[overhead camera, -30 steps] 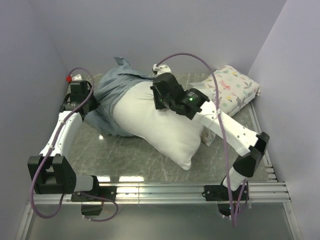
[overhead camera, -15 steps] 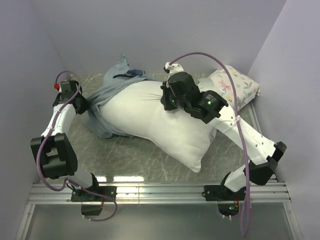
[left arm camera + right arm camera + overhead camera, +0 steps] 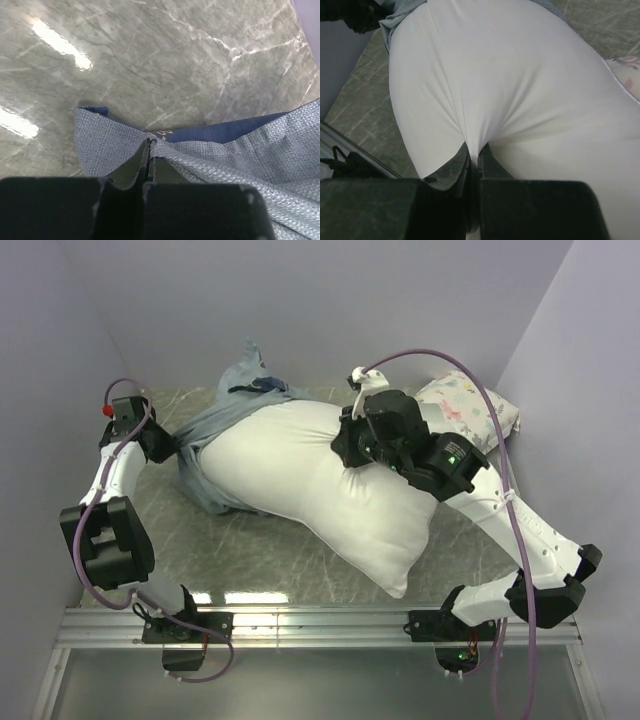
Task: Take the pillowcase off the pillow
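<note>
The white pillow (image 3: 310,475) lies across the table, most of it bare. The pillowcase (image 3: 215,430) is bunched, grey-blue inner side out, round the pillow's far left end, with a bit of navy showing (image 3: 268,385). My left gripper (image 3: 170,447) is shut on the pillowcase edge at far left; the left wrist view shows the weave pinched between the jaws (image 3: 149,145) and a navy strip (image 3: 225,131). My right gripper (image 3: 350,452) is shut on a pinch of the pillow's white fabric (image 3: 475,145) at its upper right side.
A smaller floral cream pillow (image 3: 470,410) lies at the back right, partly behind the right arm. Pale walls close in on left, back and right. A metal rail (image 3: 320,615) runs along the near edge of the marble table (image 3: 260,545).
My left gripper has pulled the pillowcase farther left and back, baring more of the pillow. My right gripper has moved right with the pillow, which shifted right.
</note>
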